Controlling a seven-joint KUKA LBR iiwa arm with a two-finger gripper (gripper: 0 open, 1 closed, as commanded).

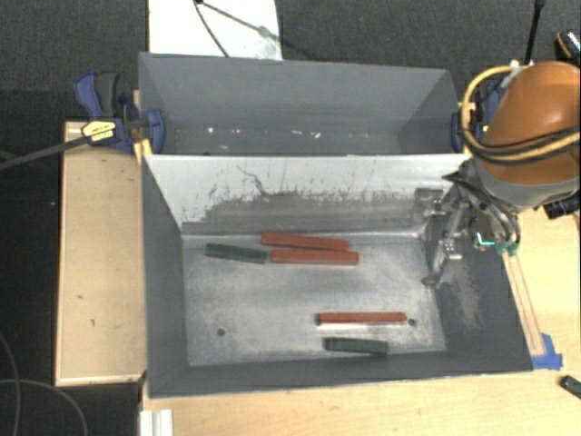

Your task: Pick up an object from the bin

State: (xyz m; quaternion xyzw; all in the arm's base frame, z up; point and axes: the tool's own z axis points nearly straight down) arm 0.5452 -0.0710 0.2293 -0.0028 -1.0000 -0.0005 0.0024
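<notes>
The gripper [442, 260], at the bin's [290, 107] 3 o'clock, opening impossible to tell, should straddle the red bar [361, 318] at 5 o'clock crosswise.

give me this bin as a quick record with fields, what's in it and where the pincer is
bin: grey metal, five sticks on its floor
back group: upper red stick and lower red stick side by side, left green stick to their left
front group: front red stick, front green stick just nearer the front wall
pincer: over bare floor by the right wall, apart from every stick
</notes>
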